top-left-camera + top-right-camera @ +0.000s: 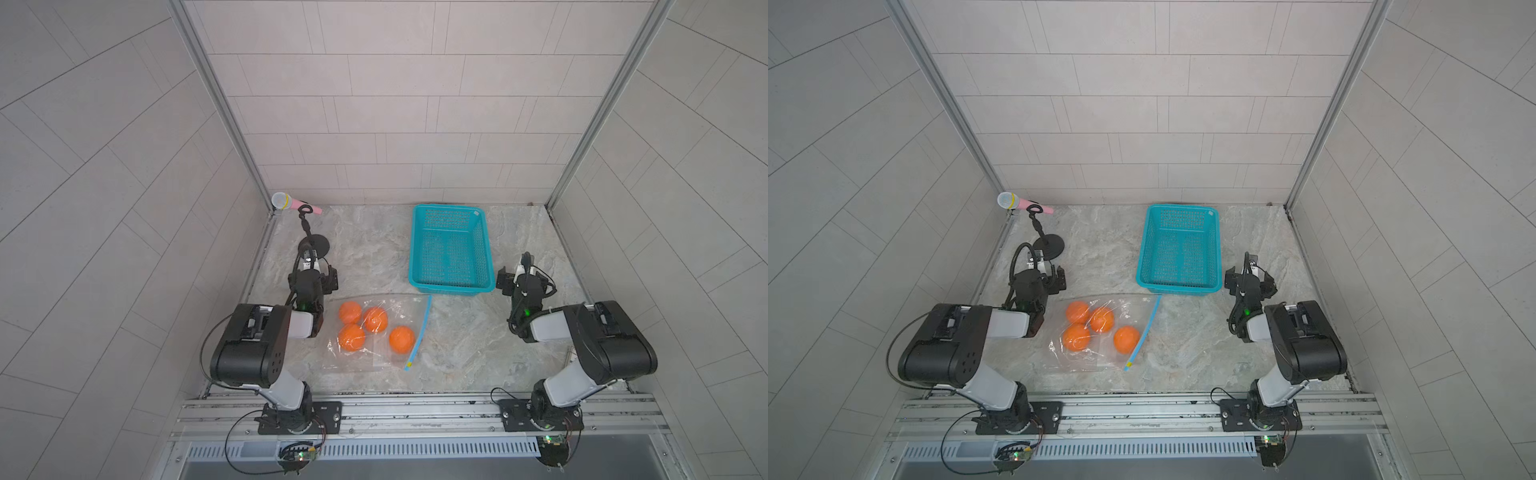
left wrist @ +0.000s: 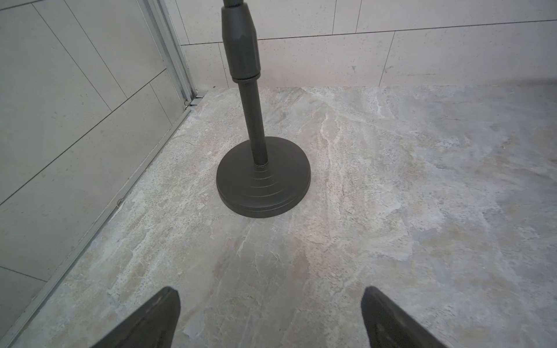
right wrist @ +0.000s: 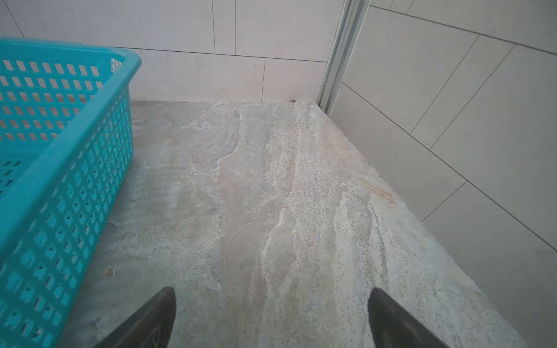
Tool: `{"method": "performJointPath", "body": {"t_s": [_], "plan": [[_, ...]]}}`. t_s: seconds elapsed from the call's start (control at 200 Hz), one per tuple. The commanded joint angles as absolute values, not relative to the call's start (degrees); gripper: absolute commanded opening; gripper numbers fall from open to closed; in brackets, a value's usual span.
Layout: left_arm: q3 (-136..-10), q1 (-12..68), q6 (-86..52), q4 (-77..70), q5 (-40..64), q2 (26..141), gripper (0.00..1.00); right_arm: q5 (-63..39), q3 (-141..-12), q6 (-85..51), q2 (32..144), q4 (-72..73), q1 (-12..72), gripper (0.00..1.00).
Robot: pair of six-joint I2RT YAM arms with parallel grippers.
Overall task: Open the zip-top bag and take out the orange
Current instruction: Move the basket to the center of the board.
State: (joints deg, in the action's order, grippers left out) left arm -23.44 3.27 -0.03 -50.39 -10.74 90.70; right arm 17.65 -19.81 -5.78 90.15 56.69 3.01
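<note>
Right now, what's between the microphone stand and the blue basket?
Nothing, just bare marble tabletop between the microphone stand and the basket, seen in both top views.

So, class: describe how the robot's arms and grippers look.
The left arm and right arm pair bulky black joint housings with light-grey links, on black base plates bolted to an aluminium rail. Black cables loop alongside; a green light glows near each wrist. The left gripper and right gripper have dark, tapered fingers.

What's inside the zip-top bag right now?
Four oranges show through the clear zip-top bag. Whatever lies beneath them, and whether the zip strip is sealed, cannot be seen.
</note>
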Motion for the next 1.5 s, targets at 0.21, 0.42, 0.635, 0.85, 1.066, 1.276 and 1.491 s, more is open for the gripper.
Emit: {"method": "performJointPath", "body": {"t_s": [0.21, 0.42, 0.635, 0.85, 1.066, 1.276, 1.491], "plan": [[-23.3, 2.9, 0.0, -51.4, -10.3, 90.5, 1.00, 18.6, -20.3, -5.1, 90.4, 56.8, 3.2, 1.00], [-23.3, 2.8, 0.0, -51.5, -10.4, 90.5, 1.00, 18.6, -20.4, -5.2, 90.3, 56.7, 3.2, 1.00], [-23.3, 2.9, 0.0, -51.5, -10.4, 90.7, 1.00, 18.5, -20.4, -5.3, 90.3, 56.7, 3.3, 1.00], [-22.1, 3.4, 0.1, -51.7, -12.5, 87.6, 1.00, 19.5, -18.8, -4.6, 88.8, 58.9, 3.7, 1.00], [-21.0, 4.5, -8.7, -38.6, -17.4, 65.2, 1.00, 22.3, -16.3, -4.1, 67.8, 48.4, 7.4, 1.00], [-35.2, 6.1, -28.5, -10.5, 4.1, 53.2, 1.00, 2.3, -32.4, -15.3, 54.7, 9.1, 7.6, 1.00], [-42.5, 23.6, -30.0, -8.9, 6.6, 63.3, 0.96, 1.2, -47.8, -15.8, 66.4, -12.6, 11.1, 0.99]]}}
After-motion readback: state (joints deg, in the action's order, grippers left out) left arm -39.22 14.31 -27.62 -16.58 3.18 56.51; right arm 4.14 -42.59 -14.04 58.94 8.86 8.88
